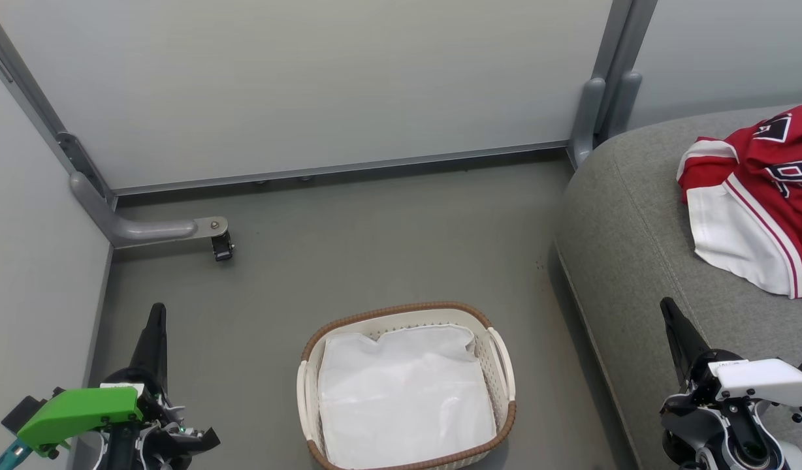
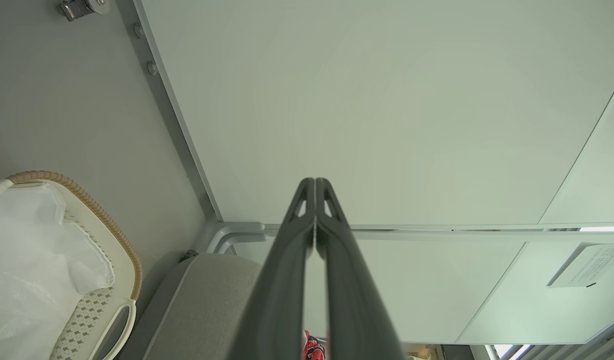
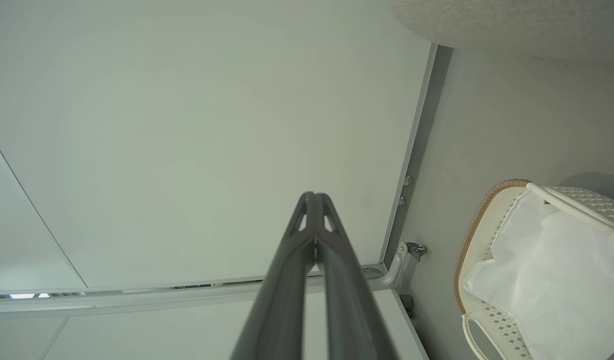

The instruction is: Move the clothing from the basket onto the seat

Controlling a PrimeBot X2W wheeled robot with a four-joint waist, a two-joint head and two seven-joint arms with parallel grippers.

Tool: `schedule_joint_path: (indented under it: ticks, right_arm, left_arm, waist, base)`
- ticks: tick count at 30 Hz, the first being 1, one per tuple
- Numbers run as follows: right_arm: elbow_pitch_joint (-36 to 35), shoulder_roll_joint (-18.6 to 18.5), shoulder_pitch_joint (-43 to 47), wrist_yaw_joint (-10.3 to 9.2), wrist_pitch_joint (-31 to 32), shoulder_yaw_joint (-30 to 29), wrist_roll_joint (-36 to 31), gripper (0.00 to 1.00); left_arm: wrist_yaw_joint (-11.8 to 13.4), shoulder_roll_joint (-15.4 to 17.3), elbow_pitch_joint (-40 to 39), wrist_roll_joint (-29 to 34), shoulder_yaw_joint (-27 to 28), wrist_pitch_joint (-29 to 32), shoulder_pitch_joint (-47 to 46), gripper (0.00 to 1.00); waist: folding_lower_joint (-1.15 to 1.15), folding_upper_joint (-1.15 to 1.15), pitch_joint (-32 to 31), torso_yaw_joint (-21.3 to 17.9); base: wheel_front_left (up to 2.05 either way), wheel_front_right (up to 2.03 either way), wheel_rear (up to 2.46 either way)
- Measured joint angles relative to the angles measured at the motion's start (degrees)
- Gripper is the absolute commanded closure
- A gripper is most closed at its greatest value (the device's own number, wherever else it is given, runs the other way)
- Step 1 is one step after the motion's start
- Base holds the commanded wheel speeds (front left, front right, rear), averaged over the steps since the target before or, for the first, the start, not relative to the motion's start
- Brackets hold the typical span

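Now: jersey (image 1: 760,196) lay crumpled on the seat (image 1: 629,235), near its rounded edge. Basket (image 1: 401,308) stood on the floor (image 1: 349,248) beside the seat, holding a white cloth (image 1: 404,398). Left gripper (image 2: 315,181) and right gripper (image 3: 314,195) were both clenched tip to tip, flanking the basket.

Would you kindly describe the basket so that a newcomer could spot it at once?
Start at the grey seat on the right. On the floor to its left stands the basket, holding a white cloth. Its brown woven rim and white handles set it apart.
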Motion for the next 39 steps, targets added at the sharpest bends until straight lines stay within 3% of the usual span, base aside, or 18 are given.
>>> schedule_joint_path:
  ticks: [39]
  right_arm:
    - [0.0,0.0,0.0,0.00,0.0,0.0,0.0,1.00]
  left_arm:
    - [0.0,0.0,0.0,0.0,0.1,0.0,0.0,1.00]
  waist:
    - [0.00,0.00,0.0,0.0]
  base:
    - [0.00,0.00,0.00]
